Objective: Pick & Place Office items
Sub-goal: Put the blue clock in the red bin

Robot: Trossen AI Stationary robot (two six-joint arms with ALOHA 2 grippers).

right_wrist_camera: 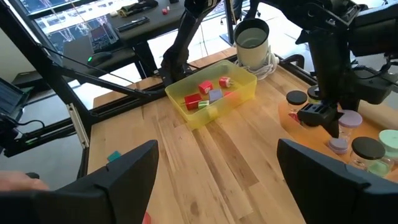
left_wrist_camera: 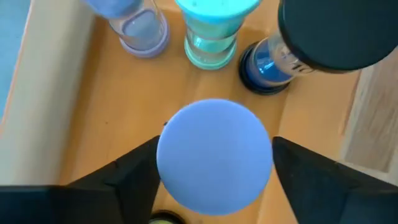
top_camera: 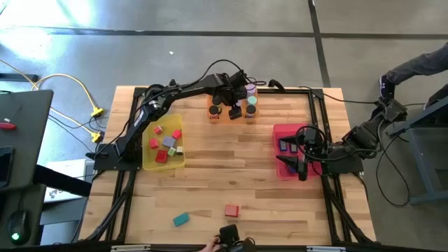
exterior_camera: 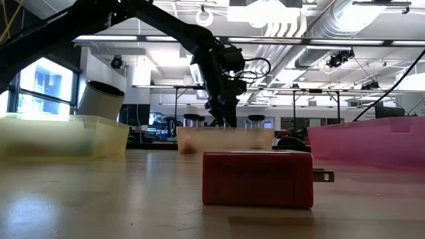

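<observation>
A round lavender-capped cylinder point(left_wrist_camera: 214, 155) is seen standing in the translucent orange tray point(top_camera: 210, 116) at the table's far edge, directly between the spread fingers of the left gripper point(left_wrist_camera: 214, 171), apparently just clear of both. The right gripper point(top_camera: 297, 166) is held open over the pink tray point(top_camera: 276, 131).

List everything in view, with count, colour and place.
table: one, pale wood
yellow tray: one, left side
blocks in yellow tray: several, mostly red, some lavender
orange tray: one, far middle
cylinders: several, with black, green and lavender caps, standing in the orange tray
pink tray: one, right side, with a few dark pieces inside
red block: one, near edge of the table
teal block: one, left of the red block
white cup: one, beyond the yellow tray
people: two, a dark trouser leg at far right and a hand at the near edge
left gripper: over the orange tray, around a lavender cap
right gripper: open, empty, over the pink tray
</observation>
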